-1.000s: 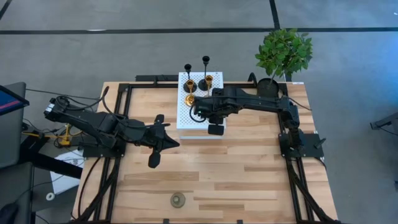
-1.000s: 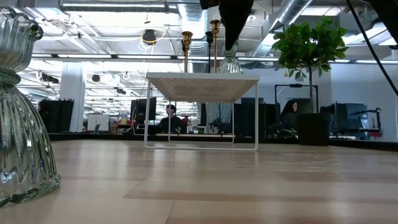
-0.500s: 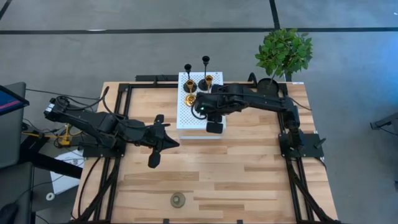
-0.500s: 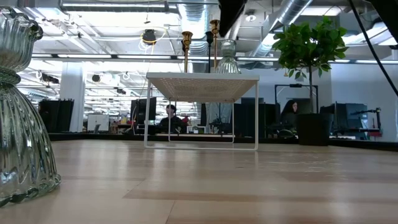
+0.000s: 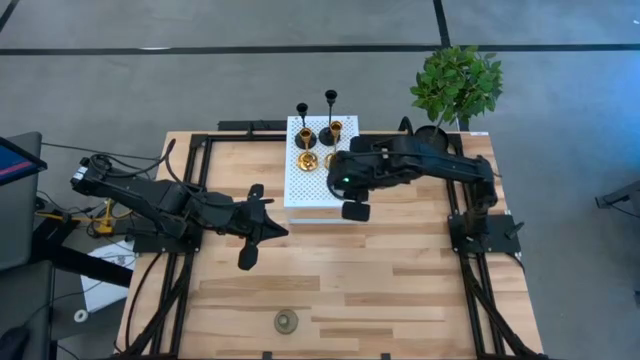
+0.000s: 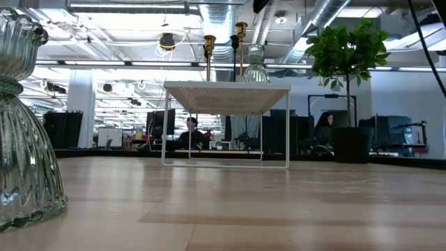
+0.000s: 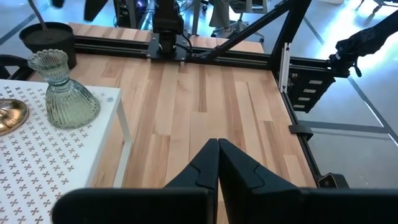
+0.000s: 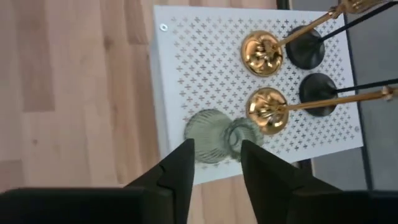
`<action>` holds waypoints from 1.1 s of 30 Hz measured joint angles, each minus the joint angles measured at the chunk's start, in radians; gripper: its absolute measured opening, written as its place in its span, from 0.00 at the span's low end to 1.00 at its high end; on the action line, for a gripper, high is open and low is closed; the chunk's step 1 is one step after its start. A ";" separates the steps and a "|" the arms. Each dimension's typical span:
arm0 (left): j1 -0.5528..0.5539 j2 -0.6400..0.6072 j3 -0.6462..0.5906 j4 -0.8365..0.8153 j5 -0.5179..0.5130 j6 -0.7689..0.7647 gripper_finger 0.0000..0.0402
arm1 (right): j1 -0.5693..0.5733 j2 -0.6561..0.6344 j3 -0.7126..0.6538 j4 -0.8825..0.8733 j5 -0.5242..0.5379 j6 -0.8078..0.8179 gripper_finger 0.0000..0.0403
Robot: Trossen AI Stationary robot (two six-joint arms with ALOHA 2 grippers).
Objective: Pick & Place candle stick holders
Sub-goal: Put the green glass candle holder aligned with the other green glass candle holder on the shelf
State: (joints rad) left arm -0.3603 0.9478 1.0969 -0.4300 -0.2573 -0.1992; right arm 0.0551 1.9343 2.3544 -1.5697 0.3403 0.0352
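A white perforated shelf (image 5: pixel 318 185) stands at the table's far middle. On it stand two black holders (image 5: pixel 303 137) (image 8: pixel 316 88), two gold holders (image 8: pixel 262 53) (image 5: pixel 305 160) and one grey-green glass holder (image 8: pixel 210 135) (image 7: pixel 64 92), each on its base. My right gripper (image 8: pixel 214 152) (image 5: pixel 352 208) is open above the glass holder, pointing down, clear of it. A second grey-green holder (image 5: pixel 287 321) (image 6: pixel 24 118) stands near the table's near edge. My left gripper (image 7: pixel 217 146) (image 5: pixel 283 232) is shut and empty over the table, left of the shelf.
A potted plant (image 5: pixel 455 90) in a black pot (image 7: pixel 47 37) stands at the far right corner, beside the shelf. Black frame rails (image 5: pixel 190 200) run along the table's left, right and far sides. Bare wood (image 5: pixel 380 280) lies between the shelf and the near edge.
My right gripper has risen from the top of the grey-green holder on the shelf and gone a little toward the table's right edge. The holder stays standing on the shelf.
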 joint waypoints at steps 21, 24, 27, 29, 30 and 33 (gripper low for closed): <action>-0.015 0.048 -0.032 -0.178 0.090 -0.076 0.01 | 0.172 -0.066 -0.117 -0.002 0.030 0.352 0.00; -0.028 0.069 -0.074 -0.179 0.152 -0.127 0.01 | 0.188 -0.065 -0.172 -0.002 0.031 0.405 0.00; -0.042 0.077 -0.116 -0.181 0.211 -0.206 0.01 | 0.205 -0.065 -0.213 -0.002 0.029 0.446 0.00; -0.048 0.082 -0.137 -0.176 0.255 -0.258 0.01 | 0.215 -0.065 -0.240 -0.002 0.028 0.475 0.00; -0.050 0.083 -0.147 -0.175 0.280 -0.281 0.01 | 0.218 -0.065 -0.252 -0.002 0.028 0.490 0.00; -0.050 0.081 -0.165 -0.151 0.376 -0.338 0.02 | 0.225 -0.065 -0.267 -0.002 0.028 0.521 0.00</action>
State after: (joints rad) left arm -0.4107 1.0286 0.9318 -0.5812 0.1189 -0.5368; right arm 0.2802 1.8694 2.0877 -1.5719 0.3678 0.5560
